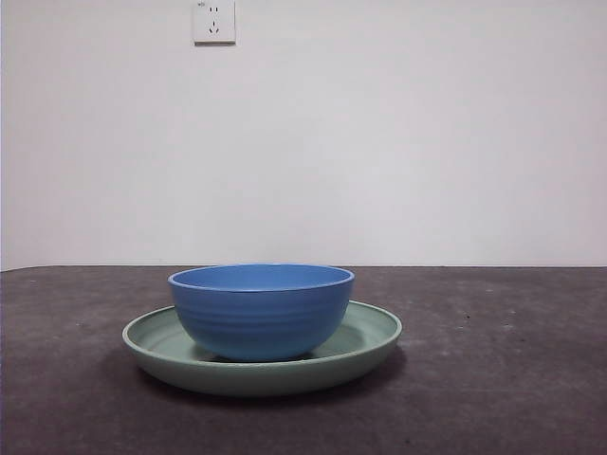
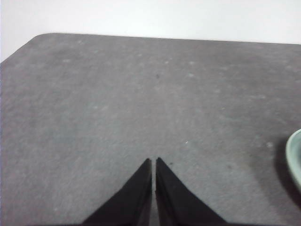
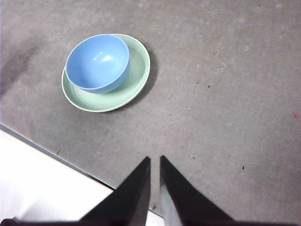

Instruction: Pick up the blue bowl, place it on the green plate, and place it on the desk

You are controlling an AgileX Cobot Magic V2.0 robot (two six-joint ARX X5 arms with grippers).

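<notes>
The blue bowl [image 1: 261, 311] stands upright inside the green plate [image 1: 370, 334], which rests on the desk [image 1: 512, 379]. In the right wrist view the blue bowl [image 3: 97, 62] sits on the green plate [image 3: 137, 70], far from my right gripper [image 3: 155, 159]. That gripper is shut and empty, hovering high near the desk's edge. My left gripper [image 2: 154, 160] is also shut and empty above bare desk [image 2: 117, 103]; only a sliver of the green plate [image 2: 295, 157] shows at the side. Neither gripper appears in the front view.
A white wall with a power socket [image 1: 213, 21] stands behind the desk. The desk's edge [image 3: 51, 150] runs close to my right gripper, with white floor beyond. A rounded desk corner [image 2: 42, 37] shows in the left wrist view.
</notes>
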